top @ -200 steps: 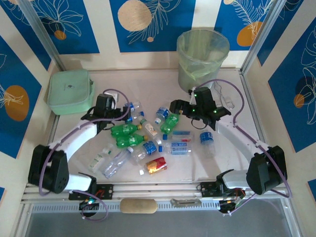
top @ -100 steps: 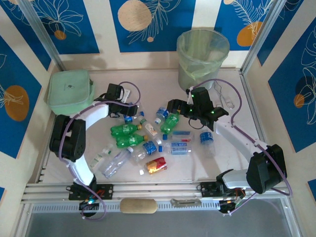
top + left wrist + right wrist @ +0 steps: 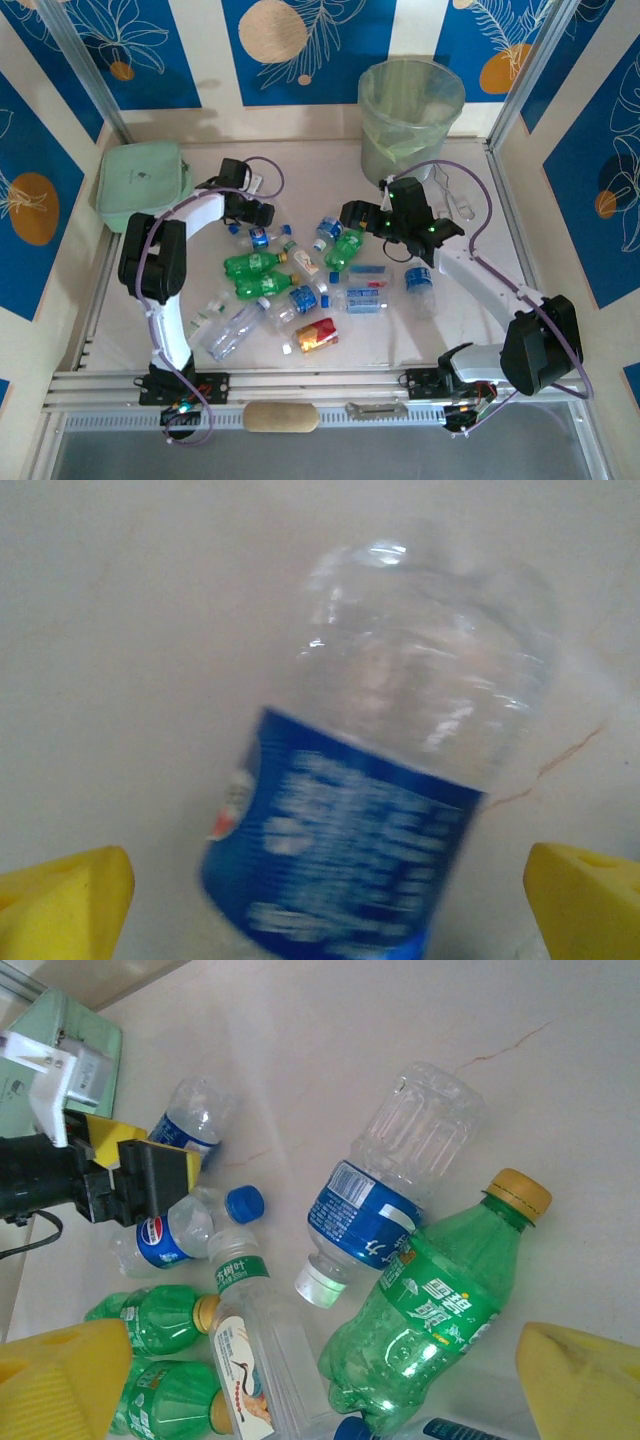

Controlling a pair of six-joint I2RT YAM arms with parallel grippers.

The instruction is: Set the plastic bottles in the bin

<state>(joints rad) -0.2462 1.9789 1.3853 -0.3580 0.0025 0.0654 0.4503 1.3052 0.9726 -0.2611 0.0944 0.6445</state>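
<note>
1. Plastic bottles (image 3: 290,300) lie scattered on their sides across the middle of the pale desk (image 3: 400,335); none of them is seen in the bin.
2. Nearest the arm bases lies the red-and-yellow-labelled bottle (image 3: 316,335), with clear bottles just to its left.
3. Farther in, two green bottles (image 3: 255,264) lie side by side, their caps pointing right.
4. The left gripper (image 3: 262,214) sits at the far left edge of the pile, its yellow fingers (image 3: 60,900) spread wide. A clear blue-labelled bottle (image 3: 380,810) lies on the desk between them and touches neither finger.
5. The right gripper (image 3: 320,1380) is also open and holds nothing. It hangs above a green bottle with a yellow cap (image 3: 430,1330), which lies against a clear bottle with a white cap (image 3: 390,1190).
6. At the far left edge rests a flat mint-green pouch (image 3: 142,183).
7. Farthest back, near the right corner, the bin (image 3: 410,115) stands upright with its pale green liner, well apart from the pile.
</note>
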